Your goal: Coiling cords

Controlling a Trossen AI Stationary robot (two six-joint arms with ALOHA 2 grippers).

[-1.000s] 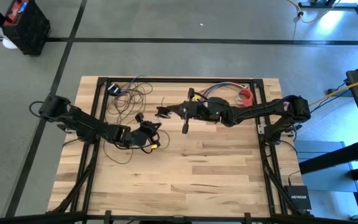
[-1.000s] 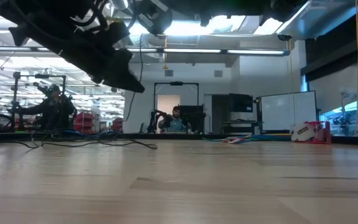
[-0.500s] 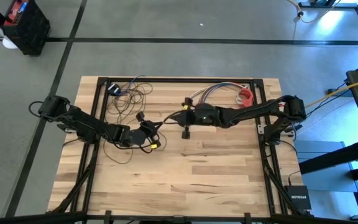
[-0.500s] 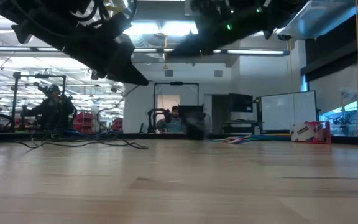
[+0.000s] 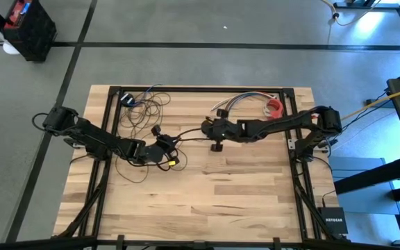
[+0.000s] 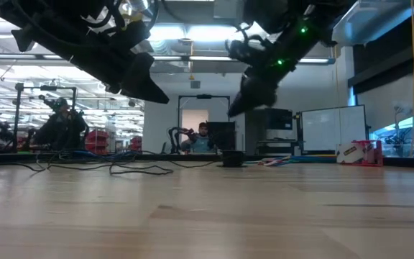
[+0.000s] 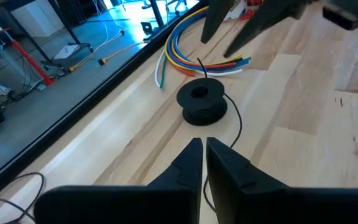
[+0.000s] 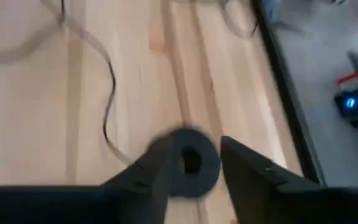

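With the left hand [image 5: 164, 151] closed on the cords [image 5: 144, 111] mid-tabletop [image 5: 242, 187], lower the open right hand [image 5: 214, 136] squarely over the puck [image 7: 201, 102] before closing.

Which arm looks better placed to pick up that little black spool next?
Probably the right: its open gripper hangs just above the spool. The left gripper, fingers together, sits farther along the cord.

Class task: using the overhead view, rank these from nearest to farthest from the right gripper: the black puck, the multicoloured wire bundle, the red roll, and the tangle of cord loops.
From the right gripper:
1. Black puck, just beside it, towards the table's middle.
2. Multicoloured wire bundle, towards the far edge.
3. Red roll and cord loops, on opposite sides; too close to call.
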